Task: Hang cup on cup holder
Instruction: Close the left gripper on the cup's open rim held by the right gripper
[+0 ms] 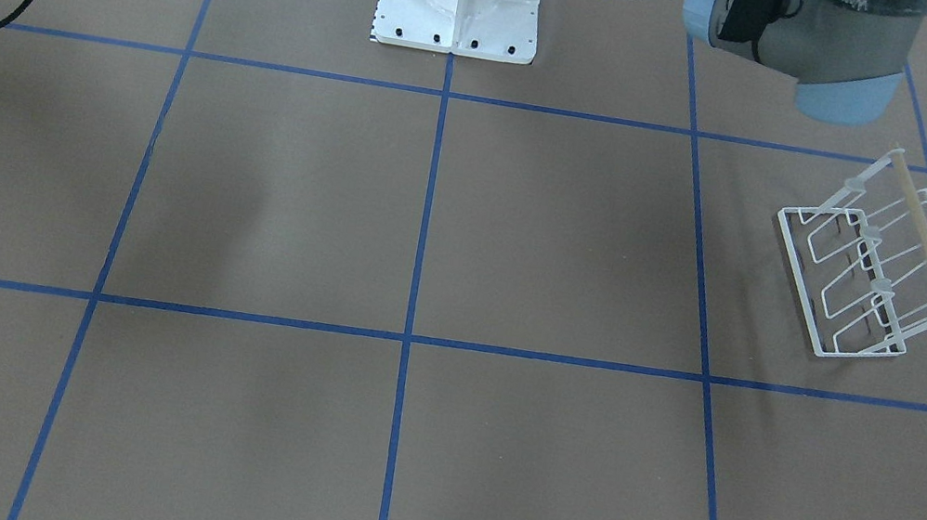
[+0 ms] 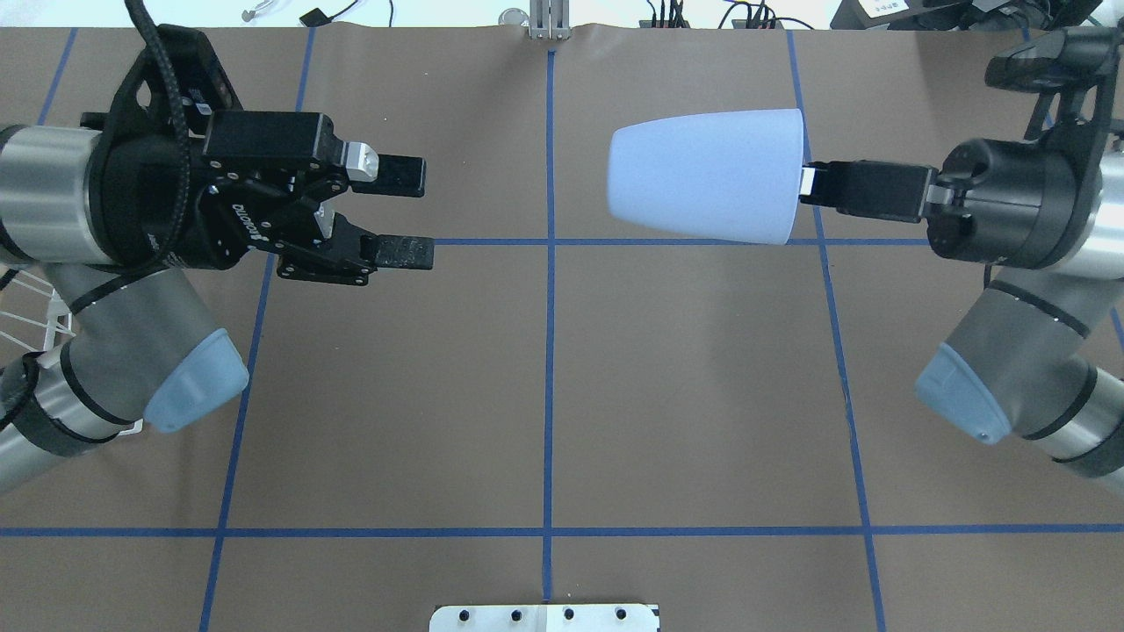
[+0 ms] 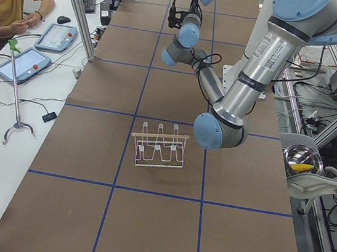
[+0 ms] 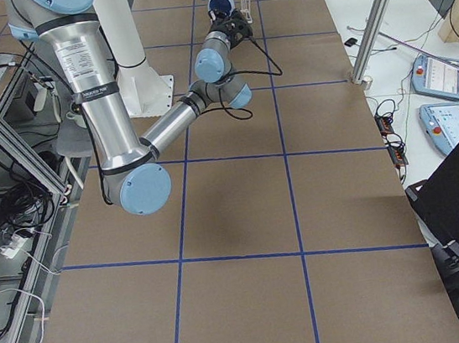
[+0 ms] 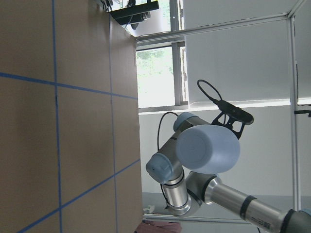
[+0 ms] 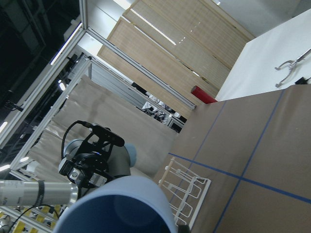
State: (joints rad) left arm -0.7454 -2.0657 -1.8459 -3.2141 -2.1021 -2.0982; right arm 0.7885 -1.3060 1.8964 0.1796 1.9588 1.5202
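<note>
Brown table [image 1: 523, 242] bears one white three-pronged wire cup holder [image 1: 877, 284]; right tool [image 2: 806, 186] pinches one smooth pale-blue tapered cup [image 2: 707, 186]; left tool [image 2: 420, 213] spread.

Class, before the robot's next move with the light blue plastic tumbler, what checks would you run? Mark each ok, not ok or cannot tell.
1. Light blue plastic tumbler gripped at its rim by the right gripper: ok.
2. Left gripper open and empty, facing the tumbler's base: ok.
3. White wire cup holder standing, three prongs bare: ok.
4. Tumbler hung on a prong: not ok, held in the air.
5. Grip firm enough for a hand-over: cannot tell.
</note>
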